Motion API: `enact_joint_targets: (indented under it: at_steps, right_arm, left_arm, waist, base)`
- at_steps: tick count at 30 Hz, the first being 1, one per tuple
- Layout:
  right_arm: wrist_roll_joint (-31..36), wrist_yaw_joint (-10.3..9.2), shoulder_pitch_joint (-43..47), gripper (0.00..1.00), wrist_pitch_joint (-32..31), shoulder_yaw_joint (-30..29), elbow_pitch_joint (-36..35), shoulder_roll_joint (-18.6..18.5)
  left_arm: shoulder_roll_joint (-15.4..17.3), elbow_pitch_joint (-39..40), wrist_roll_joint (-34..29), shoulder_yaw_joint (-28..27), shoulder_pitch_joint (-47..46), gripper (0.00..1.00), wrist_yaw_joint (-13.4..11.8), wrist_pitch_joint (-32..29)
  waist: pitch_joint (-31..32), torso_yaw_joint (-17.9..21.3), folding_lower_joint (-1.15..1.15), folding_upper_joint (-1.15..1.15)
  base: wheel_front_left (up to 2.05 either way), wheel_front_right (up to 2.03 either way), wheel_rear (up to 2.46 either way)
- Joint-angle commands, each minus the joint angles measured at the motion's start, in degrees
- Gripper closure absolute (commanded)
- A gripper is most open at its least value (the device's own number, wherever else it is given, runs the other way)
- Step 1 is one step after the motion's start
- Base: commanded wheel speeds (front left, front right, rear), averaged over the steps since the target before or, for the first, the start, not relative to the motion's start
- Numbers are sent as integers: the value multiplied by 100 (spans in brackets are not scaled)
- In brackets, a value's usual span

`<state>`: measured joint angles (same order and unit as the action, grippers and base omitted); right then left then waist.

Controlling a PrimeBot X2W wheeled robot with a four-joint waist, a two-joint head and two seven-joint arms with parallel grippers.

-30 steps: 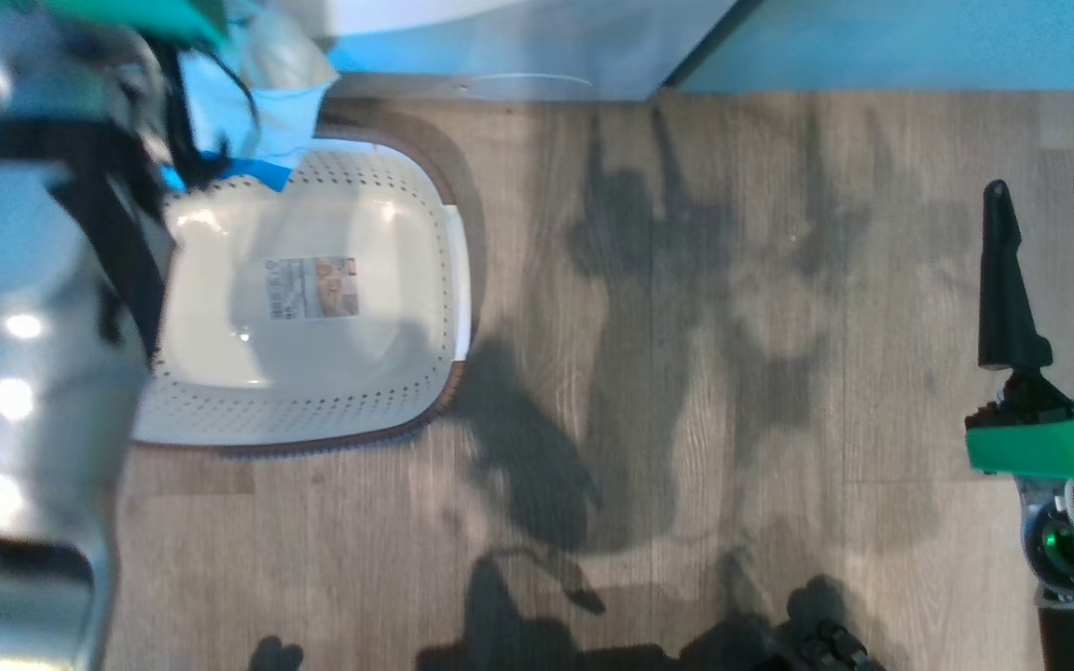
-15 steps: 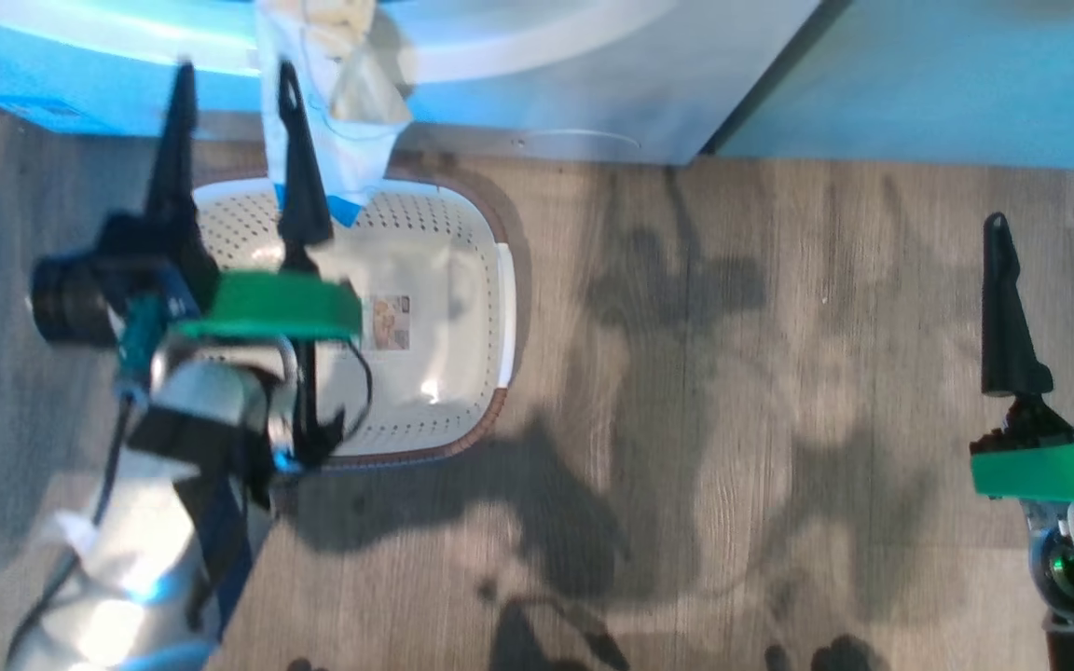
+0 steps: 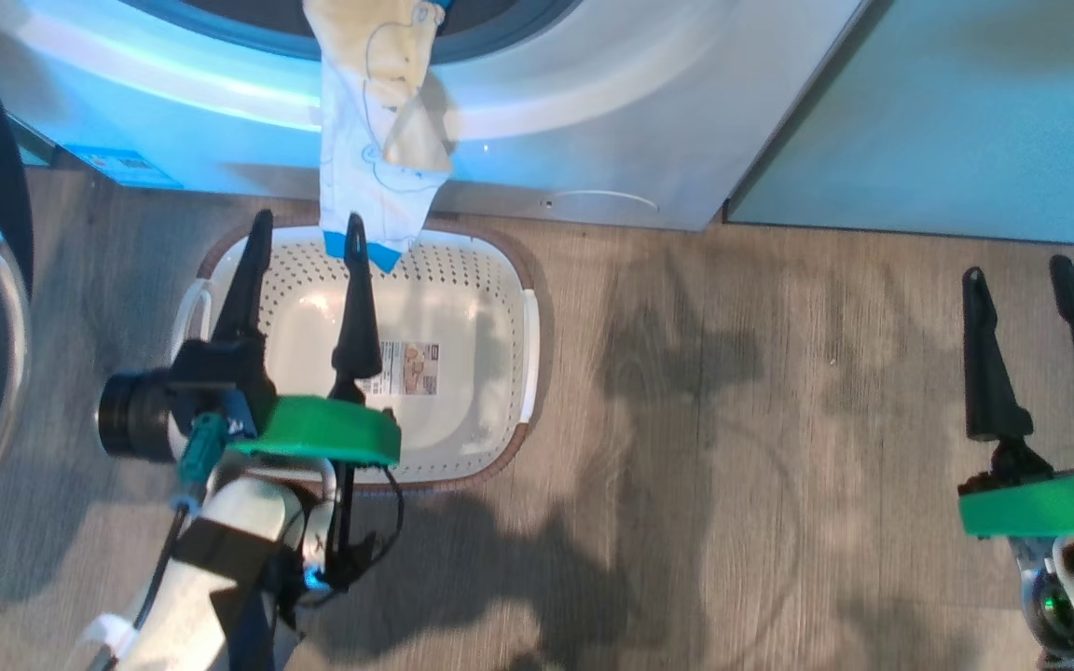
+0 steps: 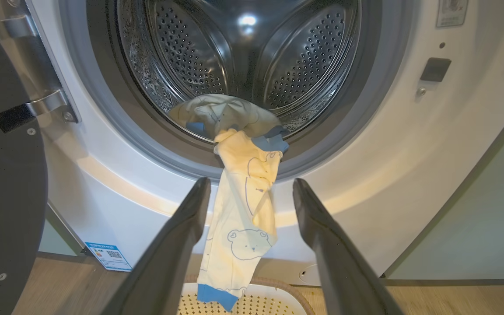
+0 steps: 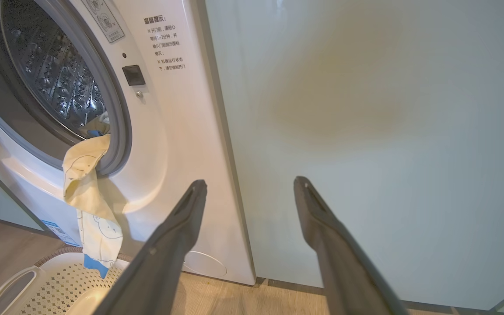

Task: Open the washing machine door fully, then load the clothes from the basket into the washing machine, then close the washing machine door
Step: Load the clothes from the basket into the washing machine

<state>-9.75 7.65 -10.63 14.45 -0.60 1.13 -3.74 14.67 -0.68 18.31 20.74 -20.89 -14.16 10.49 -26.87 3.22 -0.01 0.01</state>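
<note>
Tucking in the clothes point(image 4: 243, 205) comes first; they dangle from the washing machine point(image 4: 365, 175) mouth over the basket point(image 3: 500, 280); left gripper point(image 3: 308, 219), fingers apart and empty, should pinch low and lift inward.

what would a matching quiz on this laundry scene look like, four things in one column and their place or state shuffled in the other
Things
1. basket
2. yellow garment
3. washing machine door
4. right claw

Place or state
A. swung open, at the left edge of the head view
B. open, holding nothing, pointed at the pale green panel
C. on the floor, with only a paper label inside
D. hanging out of the drum, its blue end over the basket

Pairs: 1-C, 2-D, 3-A, 4-B
</note>
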Motion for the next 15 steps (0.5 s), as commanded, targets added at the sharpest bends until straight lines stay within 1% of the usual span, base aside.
enact_joint_targets:
  at_steps: [1,7,15]
  right_arm:
    - [49,-16,164,0,55,114,-138,-97]
    - [68,-16,249,0,55,134,-110,-82]
    - [83,-16,249,0,55,172,-91,-100]
  left_arm:
    - [99,203,-3,-169,111,0,-459,-10]
    - [120,258,45,-98,348,0,-464,-65]
    - [105,193,90,-22,359,0,-438,-112]
  waist:
    - [108,-9,1,-1]
    - [255,-36,1,-1]
    - [314,-72,1,-1]
  base:
    - [0,0,0]
    - [0,0,0]
    - [0,0,0]
